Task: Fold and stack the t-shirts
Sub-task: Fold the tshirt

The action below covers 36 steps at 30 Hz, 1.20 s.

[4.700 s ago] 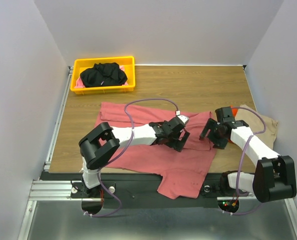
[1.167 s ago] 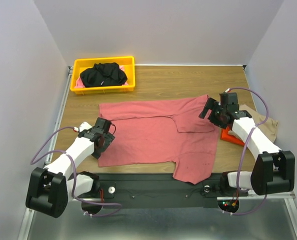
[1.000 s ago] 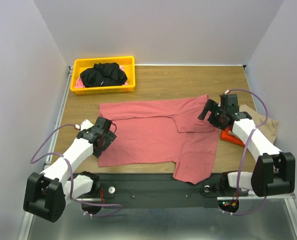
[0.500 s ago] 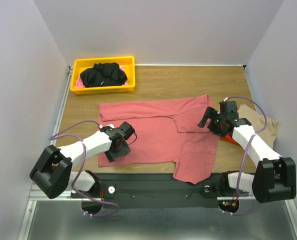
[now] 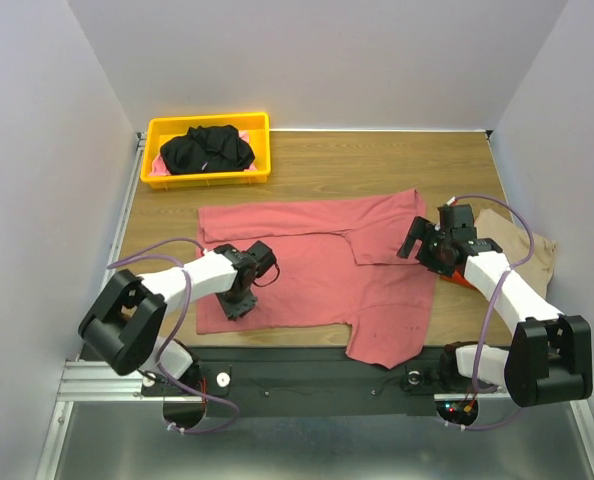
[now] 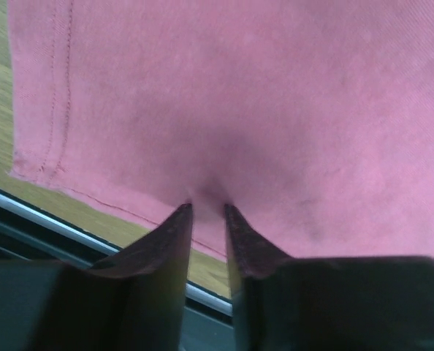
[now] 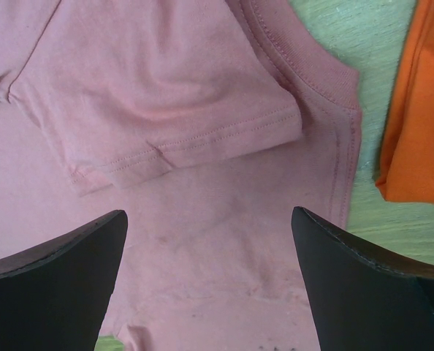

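A large dusty-red t-shirt (image 5: 327,265) lies spread on the wooden table, one sleeve hanging over the near edge. My left gripper (image 5: 239,300) presses down near the shirt's near-left hem. In the left wrist view its fingertips (image 6: 208,206) stand narrow, with a small pucker of the red cloth (image 6: 275,110) pinched between them. My right gripper (image 5: 422,252) hovers wide open over the collar and the folded-in sleeve (image 7: 202,124), nothing between its fingers (image 7: 208,219). A black t-shirt (image 5: 207,148) lies crumpled in the bin. A tan t-shirt (image 5: 532,250) lies at the right edge.
The yellow bin (image 5: 207,120) stands at the back left. An orange cloth (image 5: 462,272) lies between the red shirt and the tan one, and shows at the right of the right wrist view (image 7: 418,110). The table's metal rail (image 6: 202,296) runs just beyond the left fingers.
My left arm has swung from the shirt's middle to its near-left part, and its jaws have narrowed onto the cloth. The right gripper has drifted slightly farther back, still open.
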Motion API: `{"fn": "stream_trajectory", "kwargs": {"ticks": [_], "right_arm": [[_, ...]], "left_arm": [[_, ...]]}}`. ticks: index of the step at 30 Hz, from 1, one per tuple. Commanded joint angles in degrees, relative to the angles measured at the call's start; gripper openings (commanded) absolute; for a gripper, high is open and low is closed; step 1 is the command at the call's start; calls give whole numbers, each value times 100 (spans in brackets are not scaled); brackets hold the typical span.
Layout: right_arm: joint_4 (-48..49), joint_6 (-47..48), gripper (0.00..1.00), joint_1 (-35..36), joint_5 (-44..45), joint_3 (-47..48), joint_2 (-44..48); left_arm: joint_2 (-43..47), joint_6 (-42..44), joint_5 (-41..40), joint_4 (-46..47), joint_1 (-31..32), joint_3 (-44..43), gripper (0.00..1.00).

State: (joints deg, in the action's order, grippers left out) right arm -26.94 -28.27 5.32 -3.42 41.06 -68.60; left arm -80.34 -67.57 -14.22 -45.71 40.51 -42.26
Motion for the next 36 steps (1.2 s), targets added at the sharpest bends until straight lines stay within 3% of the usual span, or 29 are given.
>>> {"fn": "stream_trajectory", "kwargs": {"ticks": [1,3,9,15,18,22,25,32,36], "right_arm": [[75,50,100,48,175,-72,92],[66,41,100,48,158,-80,110],[-48,50,100,48,149,-46,277],[-575,199,100,275,-89,60,514],[-891,68,100,1109,87,86,681],[-1147,-283,100,2846,307,25,567],[-1173,-774,100,3377,490,-124,366],[-1112,-978,100,3476,1360,279,-163],[-1094,-1084,100,3476,2195,868,-338]], "left_arm": [[-368,7,-336,-324,36,-335,29],[-588,138,-380,-280,44,-441,26],[-1123,490,147,651,18,-54,0],[-1046,605,-168,599,18,-151,0],[-940,640,-467,511,1,-282,0],[-870,578,-924,519,-131,-379,0],[-738,578,-1171,834,-359,-292,0],[-510,1096,-1241,1468,-843,-274,0],[-343,1553,-794,1443,-861,-432,0]]}}
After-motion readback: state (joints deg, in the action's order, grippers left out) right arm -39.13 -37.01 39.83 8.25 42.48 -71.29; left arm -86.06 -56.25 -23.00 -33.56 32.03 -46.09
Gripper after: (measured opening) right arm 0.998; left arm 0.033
